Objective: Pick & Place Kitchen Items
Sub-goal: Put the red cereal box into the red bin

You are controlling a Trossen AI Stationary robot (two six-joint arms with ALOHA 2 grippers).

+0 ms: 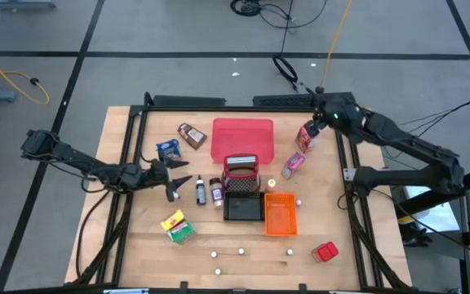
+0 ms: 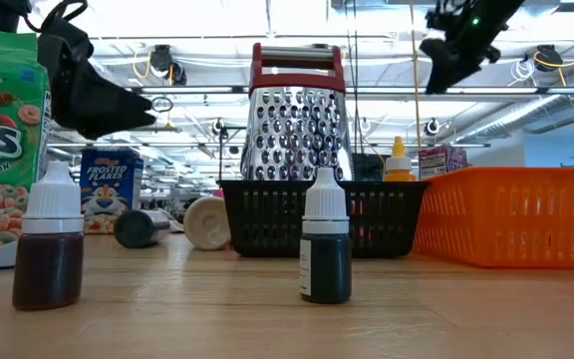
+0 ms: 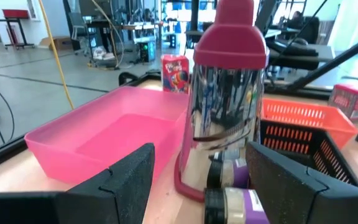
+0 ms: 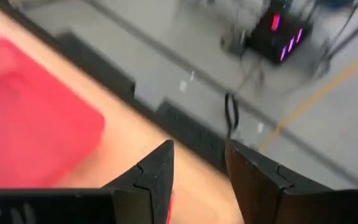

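Left gripper: held low over the table at the left, just left of the two dark bottles; jaws are spread, nothing is pinched between them.
Right gripper: raised over the far right of the table, above the red-pink pouch; jaws are parted; whether anything is pinched cannot be told.
Bottles: two are laid side by side just left of the basket, a purple-labelled one seen between the left fingers.
Pouch: stood at the far right, beside the tray.
Tray: laid at the far centre of the table.
Grater: stood upright just behind the black basket, red handle on top.
Bin: orange, touching the basket's right side.
Blue pack: stood far left, near a brown pouch.
Yellow-green box: stood near left.
Red pack: laid near right.
White pieces: scattered along the near edge.
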